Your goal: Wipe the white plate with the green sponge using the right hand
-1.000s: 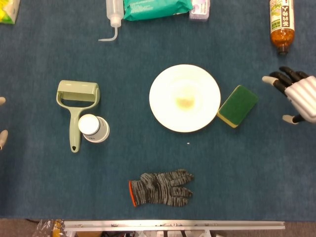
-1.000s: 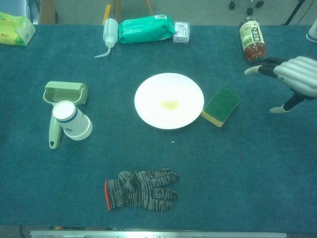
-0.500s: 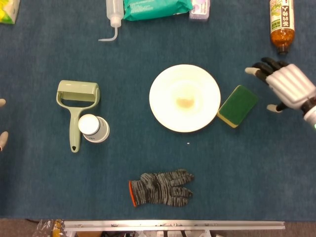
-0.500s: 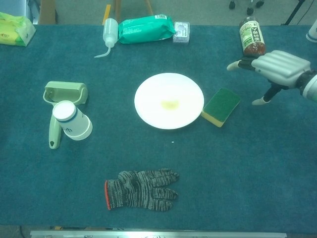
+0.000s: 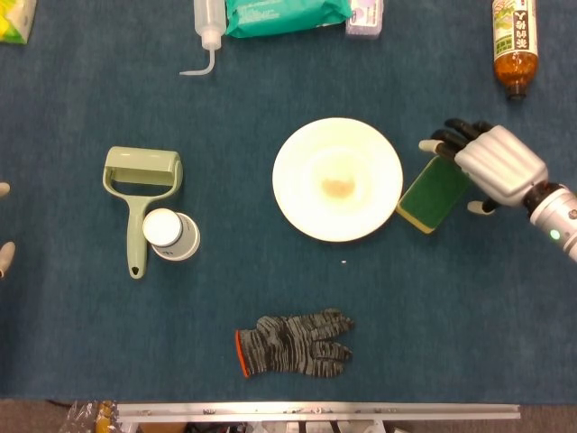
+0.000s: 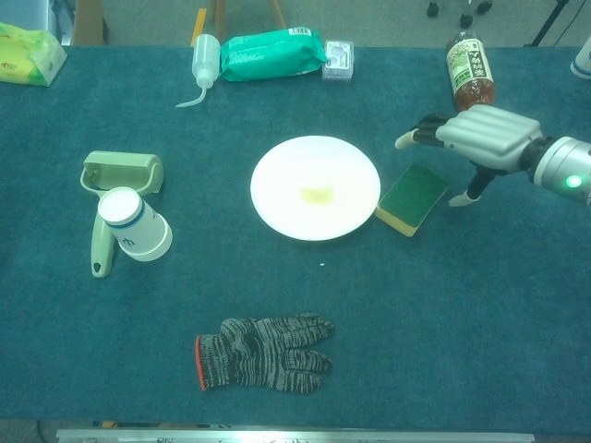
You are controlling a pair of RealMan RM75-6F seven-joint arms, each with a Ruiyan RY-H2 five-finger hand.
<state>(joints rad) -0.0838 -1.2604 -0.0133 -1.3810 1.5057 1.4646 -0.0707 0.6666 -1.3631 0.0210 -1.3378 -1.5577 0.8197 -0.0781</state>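
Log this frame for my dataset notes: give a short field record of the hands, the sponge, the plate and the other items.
right hand: open, fingers spread above the green sponge, not gripping it
left hand: only fingertips show at the frame edge
white plate: yellowish smear at centre; sponge lies against its right rim
nearby: knit glove, white container beside the roller, bottle

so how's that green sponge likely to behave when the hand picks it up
The sponge looks like a thin slab, green scouring face over a yellow foam layer, so it will probably feel light and squash under the fingers. It lies flat on the cloth beside the plate, so it is unlikely to roll. Its rough top should grip well; a loose pinch might bend it.
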